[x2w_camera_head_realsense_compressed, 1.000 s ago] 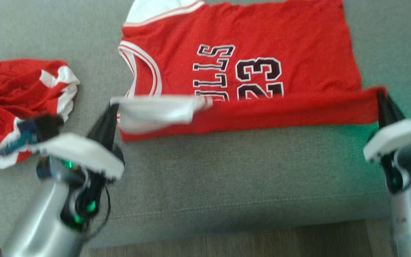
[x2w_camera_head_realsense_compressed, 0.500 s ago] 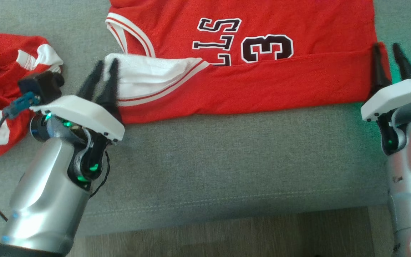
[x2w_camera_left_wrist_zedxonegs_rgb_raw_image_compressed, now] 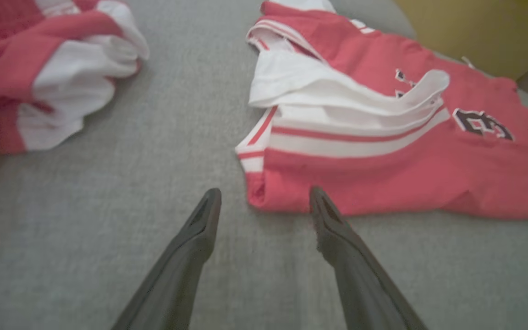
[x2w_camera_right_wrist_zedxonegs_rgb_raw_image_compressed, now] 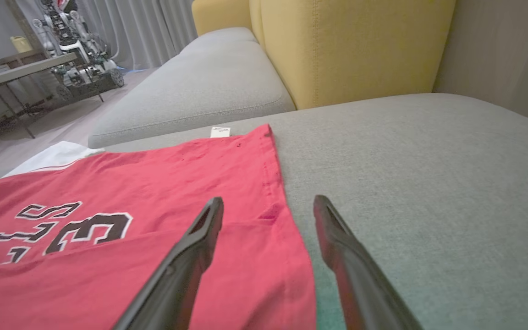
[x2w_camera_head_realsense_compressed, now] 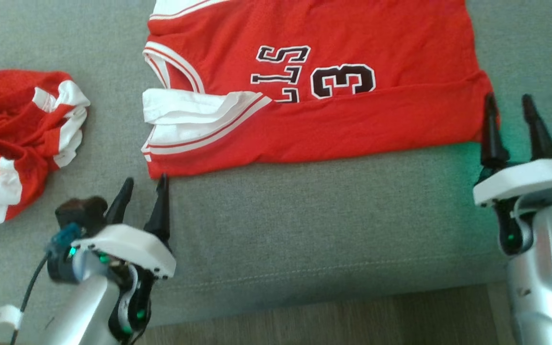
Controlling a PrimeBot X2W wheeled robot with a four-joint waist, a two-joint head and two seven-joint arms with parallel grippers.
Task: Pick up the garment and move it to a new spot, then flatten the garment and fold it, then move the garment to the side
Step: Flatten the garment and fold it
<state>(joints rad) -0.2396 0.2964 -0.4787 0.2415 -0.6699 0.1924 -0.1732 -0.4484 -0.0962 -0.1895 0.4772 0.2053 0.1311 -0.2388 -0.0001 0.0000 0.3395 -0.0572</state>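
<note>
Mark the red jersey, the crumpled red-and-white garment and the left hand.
red jersey point(x2w_camera_head_realsense_compressed: 362, 127), head view, on the folded-over near flap.
crumpled red-and-white garment point(x2w_camera_head_realsense_compressed: 12, 129), head view, on its red middle.
left hand point(x2w_camera_head_realsense_compressed: 144, 179), head view, midway between its open fingertips.

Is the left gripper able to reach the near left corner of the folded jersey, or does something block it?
Probably yes. The left gripper is open, the jersey corner lies just ahead of its fingertips, and only bare grey cushion separates them.

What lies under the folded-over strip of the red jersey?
The front of the jersey: its lettering and number run under the strip, so their lower parts are hidden. The grey cushion beneath cannot be seen there.
</note>
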